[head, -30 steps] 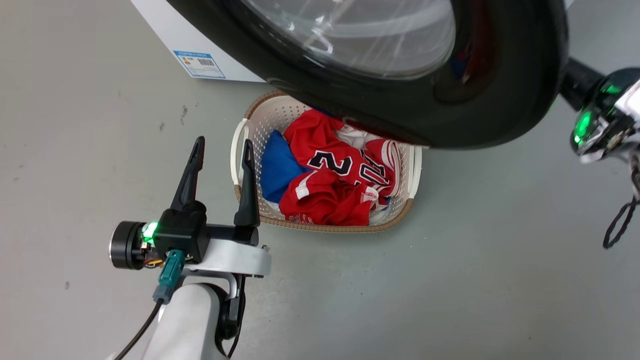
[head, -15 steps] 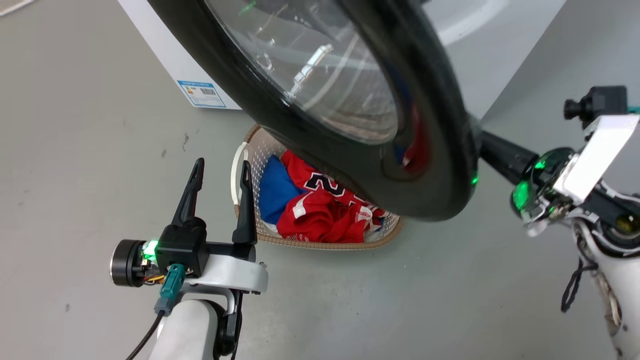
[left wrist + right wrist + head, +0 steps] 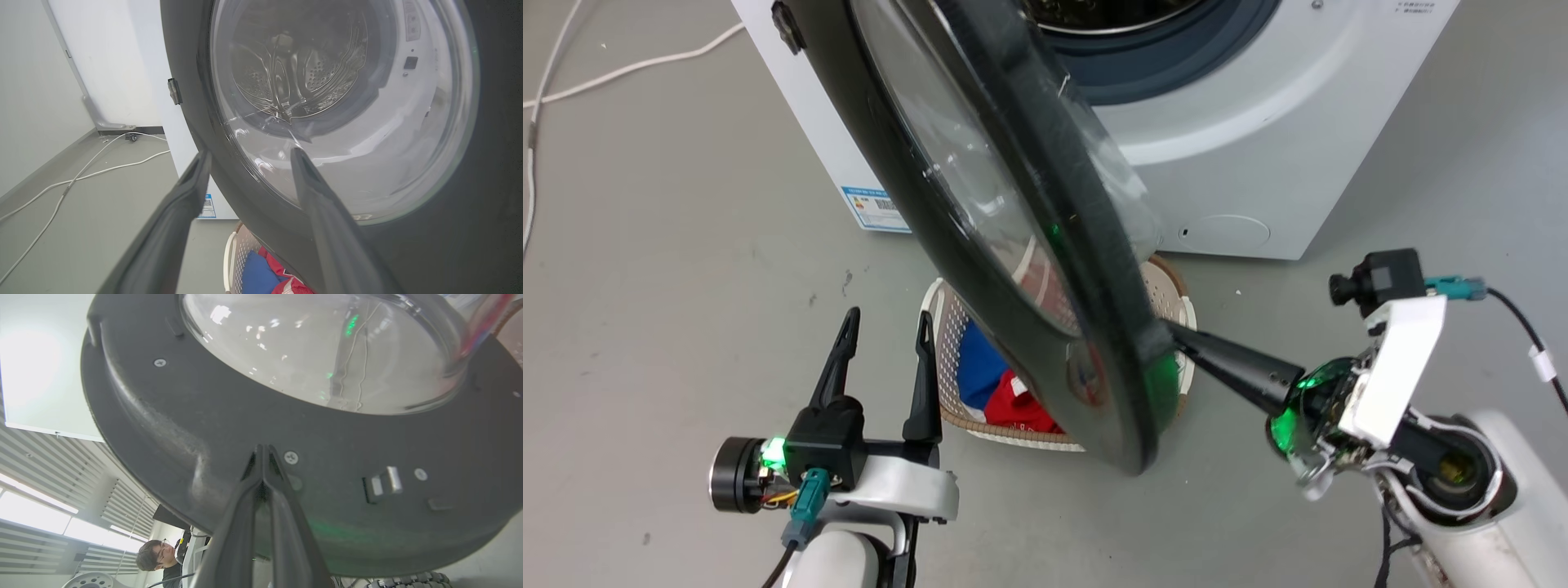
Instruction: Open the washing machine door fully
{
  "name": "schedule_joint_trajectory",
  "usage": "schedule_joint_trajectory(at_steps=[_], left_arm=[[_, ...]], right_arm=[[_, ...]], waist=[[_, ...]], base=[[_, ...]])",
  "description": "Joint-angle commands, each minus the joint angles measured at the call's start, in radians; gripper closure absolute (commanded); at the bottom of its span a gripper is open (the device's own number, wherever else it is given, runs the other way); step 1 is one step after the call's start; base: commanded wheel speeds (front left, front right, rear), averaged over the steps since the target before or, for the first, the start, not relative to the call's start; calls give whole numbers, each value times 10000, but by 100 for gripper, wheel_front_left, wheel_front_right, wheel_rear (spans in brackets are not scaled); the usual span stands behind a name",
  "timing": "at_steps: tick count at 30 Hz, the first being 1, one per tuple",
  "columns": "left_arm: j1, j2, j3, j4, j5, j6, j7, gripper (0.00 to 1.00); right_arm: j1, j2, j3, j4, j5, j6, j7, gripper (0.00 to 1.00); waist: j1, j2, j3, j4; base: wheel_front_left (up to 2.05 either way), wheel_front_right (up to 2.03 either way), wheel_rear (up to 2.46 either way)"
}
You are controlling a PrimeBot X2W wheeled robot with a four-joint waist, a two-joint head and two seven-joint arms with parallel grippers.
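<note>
- Washing machine door (image 3: 980,229): stands swung out from the white washing machine (image 3: 1258,163), hinged at the machine's left, its dark rim turned nearly edge-on to the head camera. Its near lower part hangs over the laundry basket (image 3: 941,327).
- Opening: behind the door the steel drum (image 3: 1111,12) and grey rubber ring (image 3: 1176,49) lie uncovered. The small round flap (image 3: 1225,233) sits low on the machine's front.
- Right gripper (image 3: 1188,343): fingers pressed together with nothing between them. In the right wrist view the joined tips (image 3: 261,449) touch the door's matte inner face (image 3: 204,428), just beside a screw (image 3: 291,457) and below the glass bowl (image 3: 327,355).
- Left gripper (image 3: 888,318): fingers apart and empty, hovering just left of the basket. In its wrist view (image 3: 250,153) it faces the door's outer glass (image 3: 347,122).
- Basket contents: red clothing (image 3: 1021,404) and a blue item (image 3: 976,363).
- Surroundings: a white cable (image 3: 629,69) on the grey floor at far left; a person (image 3: 157,555) in the right wrist view.
</note>
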Motion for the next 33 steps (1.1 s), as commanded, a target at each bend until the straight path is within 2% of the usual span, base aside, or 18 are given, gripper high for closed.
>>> schedule_joint_trajectory(at_steps=[1, 14, 22, 23, 25, 26, 33], left_arm=[[146, -12, 29, 12, 53, 22, -27, 0], [684, -10, 55, 53, 63, 50, -27, 0], [991, -12, 158, 97, 63, 58, -27, 0], [1102, -12, 186, 105, 65, 50, -27, 0], [1195, -10, 225, 112, 63, 42, -27, 0], [1256, -12, 247, 106, 69, 40, -27, 0], [1587, -12, 415, 72, 155, -71, -27, 0]], right_arm=[[237, 160, 174, -112, 59, 29, 66, 100], [1038, 1229, 1149, 71, 64, 29, 20, 100], [1676, 1472, 519, 245, 218, 29, -718, 100], [1899, 1508, 43, 101, 221, 29, -1144, 94], [2149, 1577, -494, -1, 312, 29, -1599, 51], [2259, 1588, -804, -57, 254, 29, -1878, 0], [3114, 1763, -2350, -536, -214, 29, -3335, 0]], waist=[[1, 0, -171, 20], [1, 0, -802, 91], [1, 0, -1301, 30], [1, 0, -1459, -10], [1, 0, -1615, -59], [1, 0, -1690, -90], [1, 0, -2161, -289]], base=[[0, 0, 0], [0, 0, 0], [0, 0, 0], [0, 0, 0], [0, 0, 0], [0, 0, 0], [0, 0, 0]])
